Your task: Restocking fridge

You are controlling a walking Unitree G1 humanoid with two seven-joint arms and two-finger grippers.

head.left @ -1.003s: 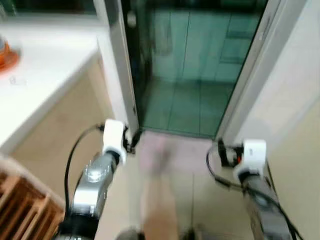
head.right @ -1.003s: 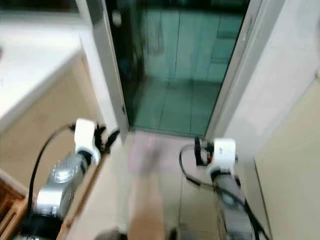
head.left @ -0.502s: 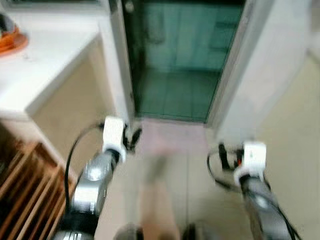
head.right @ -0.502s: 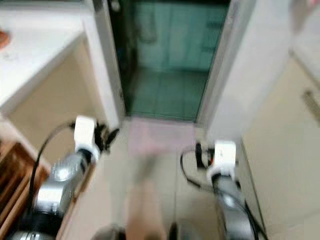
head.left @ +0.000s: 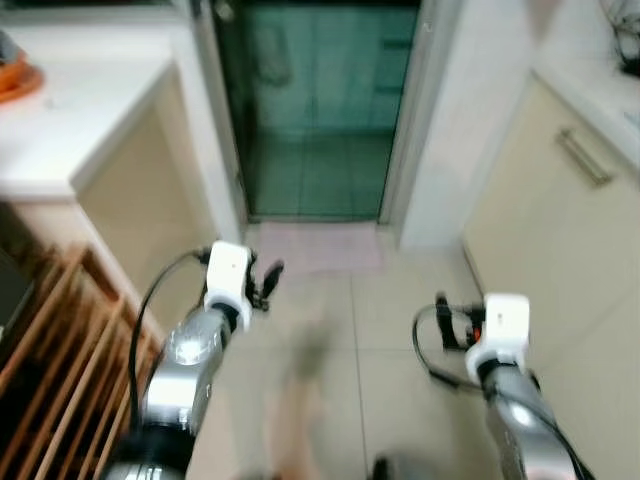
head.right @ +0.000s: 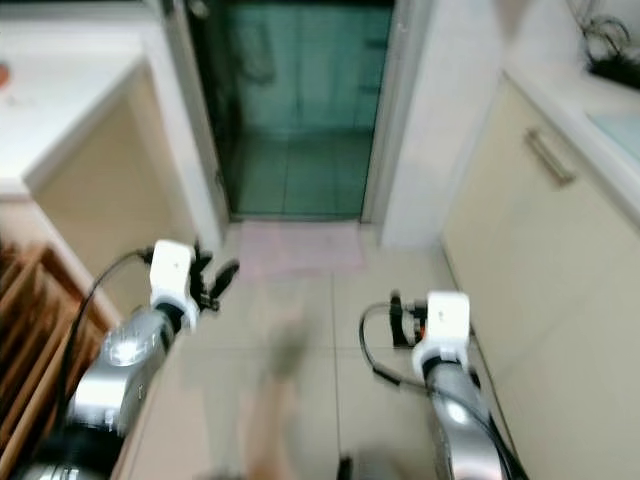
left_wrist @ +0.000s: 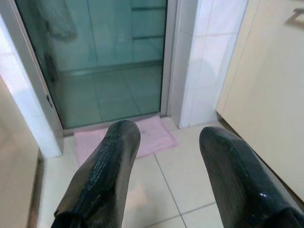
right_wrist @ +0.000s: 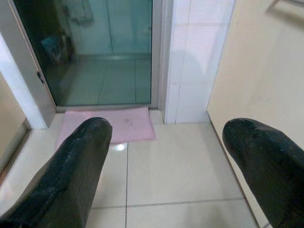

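- The robot stands on a pale tiled floor (head.left: pixel 400 330) in a narrow kitchen, facing a glass door (head.left: pixel 310 100) with a greenish tiled room behind it; a pink mat (head.left: pixel 315 248) lies on the floor just before the door.
- The left gripper (left_wrist: pixel 166 175) is held out low in front with its two black fingers spread apart and nothing between them; the right gripper (right_wrist: pixel 166 171) is the same, fingers wide and empty; both point toward the mat and the door.
- To the robot's left is a white counter (head.left: pixel 70 110) with something orange (head.left: pixel 15 70) at its far edge, and below it some wooden slats (head.left: pixel 60 360); to its right runs a cream cabinet (head.left: pixel 540 230) with a bar handle (head.left: pixel 585 157).
- As for the fridge, I cannot see it from here, nor any food or bottle to stock it with; so the job looks barely begun, and the step in hand seems to be walking and looking.
- The head views are soft with blur, which suggests the robot is on the move; to do this well it should keep both arms tucked between counter and cabinet, mind the edge of the mat underfoot, and turn slowly until the fridge or the goods come into view before reaching for anything.
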